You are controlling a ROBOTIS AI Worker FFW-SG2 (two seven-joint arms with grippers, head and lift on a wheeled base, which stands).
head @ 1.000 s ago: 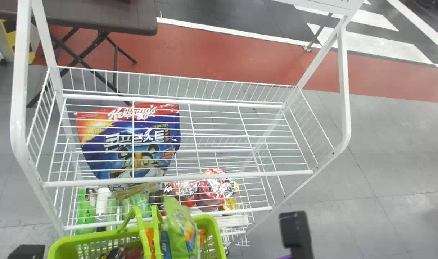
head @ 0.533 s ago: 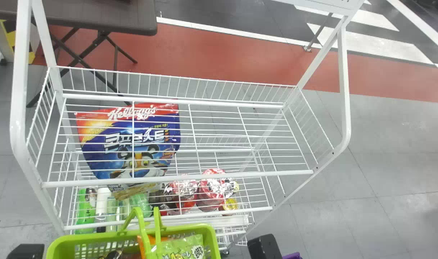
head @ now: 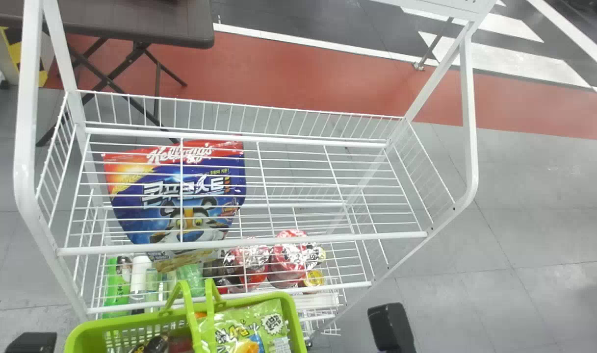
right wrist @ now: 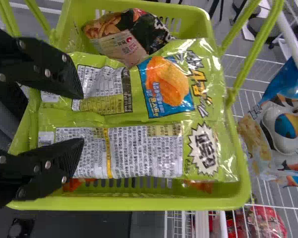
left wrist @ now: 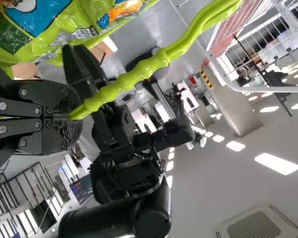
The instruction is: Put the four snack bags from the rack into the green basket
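Note:
Black parts of my left gripper and my right gripper show at the bottom edge, left and right of the green basket. My left gripper is shut on the basket's handle. A green snack bag lies flat on top inside the basket. In the right wrist view my right gripper is open over one end of this green bag, with its fingers apart. A dark snack bag rests beside it in the basket; orange-red packaging peeks out beneath the green bag.
The white wire rack stands beyond the basket, with a blue cereal bag on it. Bottles and red packages sit on a lower level. A brown folding table stands behind on the left.
The green bag has gone from standing on end to lying flat in the basket. The right arm's black part moved left, then back right. The basket shifted slightly.

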